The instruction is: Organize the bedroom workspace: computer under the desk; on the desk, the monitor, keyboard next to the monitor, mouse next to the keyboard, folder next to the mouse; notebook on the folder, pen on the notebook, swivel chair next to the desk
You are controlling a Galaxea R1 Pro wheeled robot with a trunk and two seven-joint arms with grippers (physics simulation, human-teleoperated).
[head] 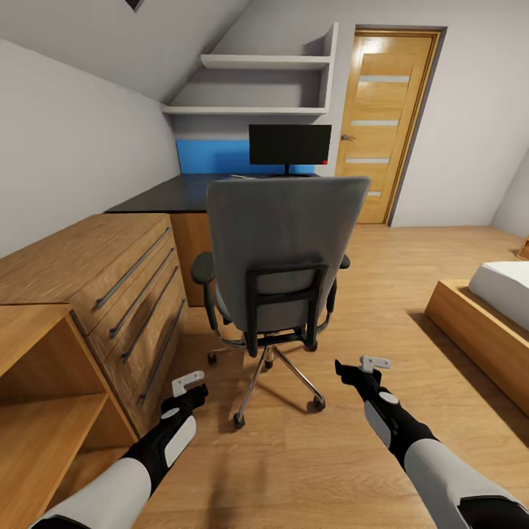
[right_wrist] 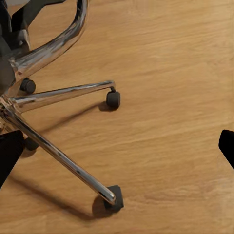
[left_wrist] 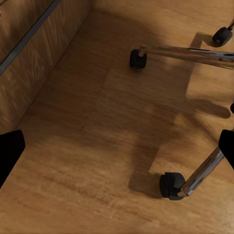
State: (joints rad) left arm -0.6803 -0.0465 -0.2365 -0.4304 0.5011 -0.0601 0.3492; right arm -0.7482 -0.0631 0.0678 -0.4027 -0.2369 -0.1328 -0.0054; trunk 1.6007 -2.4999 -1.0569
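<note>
From the head camera, the swivel chair (head: 283, 253) stands mid-floor with its tall grey upholstered back facing the robot, black padded armrests curving out on both sides and a chrome star base on small black casters below. Beyond the chair lies the desk (head: 158, 197), its glossy black top a flat dark slab. On the desk, past the chair back, stands the monitor (head: 289, 144), a wide matt black rectangle with a red dot at one lower corner. Left of the chair is a light-wood chest of drawers (head: 110, 283) with long grey bar handles. Behind the chair to the right is an oak door (head: 386, 117) with frosted strips. Nearer than the chair, over the pale plank floor (head: 382, 286), the left gripper (head: 189, 386) and right gripper (head: 365, 367) both hover empty, each with its fingers spread.

In the left wrist camera, two shiny chrome legs of the chair end in rounded black casters on the grained wood floor, with the chest's wooden front close by. Dark fingertips (left_wrist: 9, 153) sit at opposite edges, set apart.

In the right wrist camera, the chair's curved chrome tube and tapered legs gleam above the floor. Its black fingertips (right_wrist: 9, 153) are likewise wide apart, holding nothing.
</note>
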